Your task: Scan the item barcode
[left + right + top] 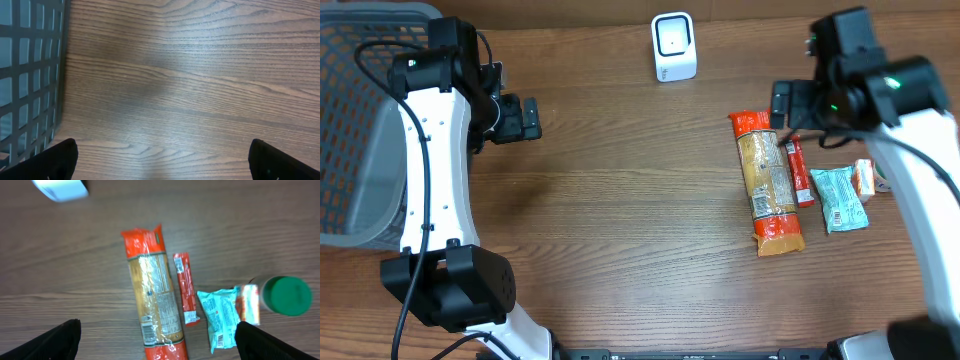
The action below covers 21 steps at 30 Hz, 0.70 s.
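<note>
Our right gripper is spread wide and holds nothing. It hovers above the row of goods. The long pasta packet lies flat on the wooden table almost straight beneath it and lengthwise between its two fingers. Just beyond the packet, toward the right finger, a thin red stick sachet lies alongside it. Next to that is a teal snack packet, and then a green-capped bottle standing upright. The white barcode scanner stands well off past the left finger.

Our left gripper is just as wide apart and empty. It has bare tabletop beneath it and the mesh basket beside its left finger.

We take the pasta packet for the likeliest item to scan. It looks light, and the dry contents should keep it fairly stiff along its length. The clear film is probably slick and crinkly, and the orange ends are soft crimped seams that would fold under a pinch. We would grip it across its width near the middle, where the contents back the film. A pale printed label near the end closest to the gripper may carry the barcode, though it is too small to tell. That face should stay uncovered by the fingers. Squeezing too hard could snap the pasta.
</note>
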Motion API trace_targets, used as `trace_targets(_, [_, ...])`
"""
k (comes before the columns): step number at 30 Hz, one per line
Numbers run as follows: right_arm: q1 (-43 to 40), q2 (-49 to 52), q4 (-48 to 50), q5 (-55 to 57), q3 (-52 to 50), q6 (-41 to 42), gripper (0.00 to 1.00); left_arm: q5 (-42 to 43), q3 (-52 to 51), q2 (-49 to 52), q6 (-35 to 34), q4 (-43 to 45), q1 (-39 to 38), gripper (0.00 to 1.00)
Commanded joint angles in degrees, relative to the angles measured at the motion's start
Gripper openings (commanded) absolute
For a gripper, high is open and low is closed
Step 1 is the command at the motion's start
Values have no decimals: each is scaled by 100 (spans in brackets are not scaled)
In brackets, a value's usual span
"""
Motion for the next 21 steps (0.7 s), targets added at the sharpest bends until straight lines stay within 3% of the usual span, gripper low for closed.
trace_targets(1, [-39,-625,20,33,11,37,100,22,103,-142,42,2,-11,100])
trace_targets(21, [-42,-3012,-146,96,-26,15,100,20,103,-142,42,2,-11,100])
